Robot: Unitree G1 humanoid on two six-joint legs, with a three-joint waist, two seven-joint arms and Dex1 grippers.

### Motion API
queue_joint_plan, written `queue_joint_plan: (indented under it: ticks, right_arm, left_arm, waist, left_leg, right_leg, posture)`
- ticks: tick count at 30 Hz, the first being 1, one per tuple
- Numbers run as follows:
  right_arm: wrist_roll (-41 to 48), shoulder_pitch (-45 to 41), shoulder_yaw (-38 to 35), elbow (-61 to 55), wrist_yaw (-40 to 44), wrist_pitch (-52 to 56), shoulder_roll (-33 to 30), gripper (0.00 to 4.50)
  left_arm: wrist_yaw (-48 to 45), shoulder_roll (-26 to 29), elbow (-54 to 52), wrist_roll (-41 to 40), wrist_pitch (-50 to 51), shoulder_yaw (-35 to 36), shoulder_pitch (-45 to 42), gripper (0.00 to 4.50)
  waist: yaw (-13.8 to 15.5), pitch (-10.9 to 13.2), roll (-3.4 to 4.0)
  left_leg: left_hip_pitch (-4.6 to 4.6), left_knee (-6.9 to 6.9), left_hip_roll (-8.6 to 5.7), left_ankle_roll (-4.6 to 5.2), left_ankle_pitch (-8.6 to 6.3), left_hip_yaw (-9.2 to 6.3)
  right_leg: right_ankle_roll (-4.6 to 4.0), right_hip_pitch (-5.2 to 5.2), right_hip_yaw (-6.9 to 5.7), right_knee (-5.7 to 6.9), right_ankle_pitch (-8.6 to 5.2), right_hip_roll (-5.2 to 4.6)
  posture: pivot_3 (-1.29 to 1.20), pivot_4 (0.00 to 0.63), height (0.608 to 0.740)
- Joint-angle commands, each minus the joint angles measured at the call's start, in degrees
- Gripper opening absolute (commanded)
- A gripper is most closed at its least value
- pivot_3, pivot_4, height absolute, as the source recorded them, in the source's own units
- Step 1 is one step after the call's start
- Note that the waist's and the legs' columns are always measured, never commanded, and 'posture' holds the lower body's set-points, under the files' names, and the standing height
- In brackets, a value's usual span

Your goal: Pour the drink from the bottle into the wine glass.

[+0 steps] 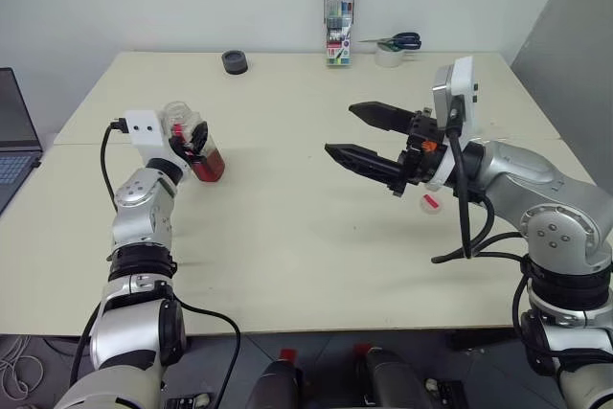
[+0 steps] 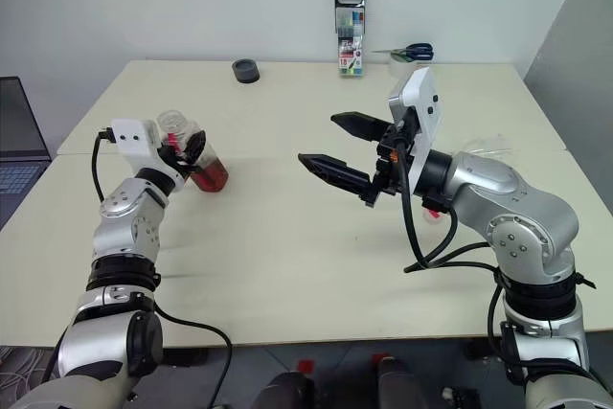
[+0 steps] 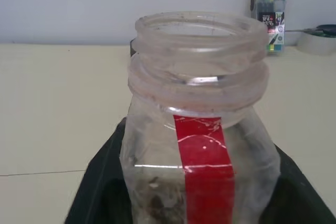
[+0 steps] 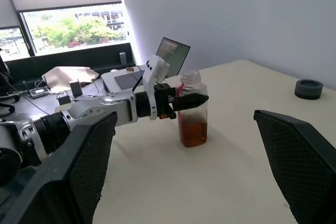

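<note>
Uncapped bottle (image 4: pixel 192 109) upright on worktop (image 1: pixel 306 237), flanked by left claw (image 4: pixel 190 99), grip uncertain; right claw (image 1: pixel 367 136) spread wide, well apart

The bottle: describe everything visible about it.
The bottle is small, clear plastic, with a wide threaded neck and an open mouth; no cap is on it. A red strip runs down its side. Amber-brown drink fills roughly its lower third. It stands upright on the cream table, near the left side, with the left gripper and its black fingers around the upper body, just below the neck. Whether the fingers are pressing it cannot be told.
</note>
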Motion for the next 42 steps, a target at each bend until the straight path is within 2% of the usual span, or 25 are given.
queue_joint_plan:
  ticks: [1,4,5,13,22,25,29,33,36,39,42]
  right_arm:
    - [-0.16,-0.93,-0.74,-1.18,-0.15,-0.83,0.23,4.50]
    - [-0.05,-0.52,-0.60,-1.31,-0.03,-0.69,0.26,4.50]
    - [-0.12,-0.32,-0.50,-1.35,0.03,-0.75,0.28,4.50]
    - [-0.02,0.87,-0.77,-1.76,-0.44,-0.83,0.59,4.50]
    - [-0.11,1.23,-1.00,-1.82,-1.02,-0.97,1.00,4.50]
    - [0.09,1.70,-1.38,-2.22,-1.43,-0.81,0.81,4.50]
    - [0.59,5.02,-2.96,-4.08,-2.56,-0.03,-0.74,4.50]
    - [0.76,9.61,-4.49,-5.93,-4.20,0.39,-2.05,4.50]
    - [-1.73,14.85,-5.34,-6.06,-8.80,1.01,-2.00,4.50]
    - [-4.42,18.80,-6.29,-3.32,-14.48,1.95,-0.26,4.50]
    - [-4.80,19.45,-8.15,-0.83,-18.80,2.29,2.94,4.50]
  left_arm:
    - [0.00,0.57,-0.87,-0.05,-0.55,0.25,-0.42,3.39]
    - [0.08,0.67,-1.66,-0.02,-0.27,0.22,0.58,4.36]
    - [0.17,0.59,-2.14,-0.05,-0.11,0.23,1.08,4.49]
    - [2.17,-1.05,-12.16,-1.89,4.33,0.80,8.71,4.49]
    - [3.96,-1.72,-18.37,-2.43,7.96,1.15,12.59,4.49]
    - [4.60,-1.86,-22.97,-3.09,10.41,1.53,15.94,4.49]
    - [4.08,-0.80,-34.45,-4.47,16.55,1.36,24.73,4.49]
    - [-1.27,2.97,-45.67,-4.34,20.62,-1.64,33.41,4.49]
    - [-10.17,7.40,-54.32,-9.07,24.01,-3.14,37.61,4.49]
    - [-17.48,10.68,-59.67,-15.26,28.42,-5.22,35.34,4.49]
    - [-20.22,11.79,-61.40,-19.19,31.76,-6.14,31.85,4.49]
  waist:
    - [-0.01,0.00,0.00]
    - [-0.03,0.00,0.00]
    - [-0.03,0.00,0.00]
    - [-0.04,0.00,0.00]
    - [-0.03,-0.01,-0.01]
    - [-0.13,-0.01,-0.01]
    - [-0.09,-0.01,-0.02]
    - [-0.02,-0.02,-0.02]
    - [0.12,-0.04,-0.06]
    - [0.45,-0.04,-0.06]
    - [0.21,-0.03,-0.04]
  left_leg:
    - [0.00,0.00,0.00,0.00,0.00,0.01]
    - [0.00,0.00,0.01,0.00,0.00,0.01]
    - [0.01,0.00,0.01,0.00,0.00,0.01]
    - [0.02,-0.03,0.03,0.00,0.00,0.00]
    - [0.02,-0.03,0.01,0.01,-0.01,0.01]
    - [0.03,-0.05,0.03,0.01,-0.01,0.02]
    - [0.03,-0.07,0.04,0.01,-0.01,0.01]
    - [0.02,-0.10,0.04,0.01,-0.01,0.00]
    - [0.04,-0.09,0.04,0.22,-0.13,-0.06]
    - [0.06,-0.08,0.01,0.22,-0.13,-0.09]
    - [0.10,-0.05,0.01,0.23,-0.12,0.03]
  right_leg:
    - [0.00,0.00,0.01,0.01,0.00,0.00]
    - [0.00,-0.01,0.01,0.01,0.00,0.00]
    - [0.00,-0.01,0.01,0.01,0.00,0.00]
    - [0.00,-0.02,0.04,0.02,0.00,0.00]
    - [0.00,-0.01,0.03,0.00,0.00,-0.01]
    - [0.00,-0.01,0.04,0.00,0.00,-0.01]
    - [0.00,-0.02,0.07,-0.01,0.00,-0.02]
    - [0.00,0.00,0.12,-0.08,0.00,-0.05]
    - [0.00,0.05,0.09,-0.04,0.00,-0.05]
    - [0.00,0.12,0.06,-0.06,-0.01,-0.03]
    - [0.00,0.12,0.04,-0.03,-0.01,0.12]
  posture:
    - [0.00,0.150,0.740]
    - [0.00,0.150,0.740]
    - [0.00,0.150,0.740]
    - [0.00,0.150,0.740]
    - [0.00,0.150,0.740]
    - [0.00,0.150,0.740]
    - [0.00,0.150,0.740]
    - [0.00,0.150,0.740]
    - [0.00,0.150,0.740]
    - [0.00,0.150,0.740]
    - [0.00,0.150,0.740]
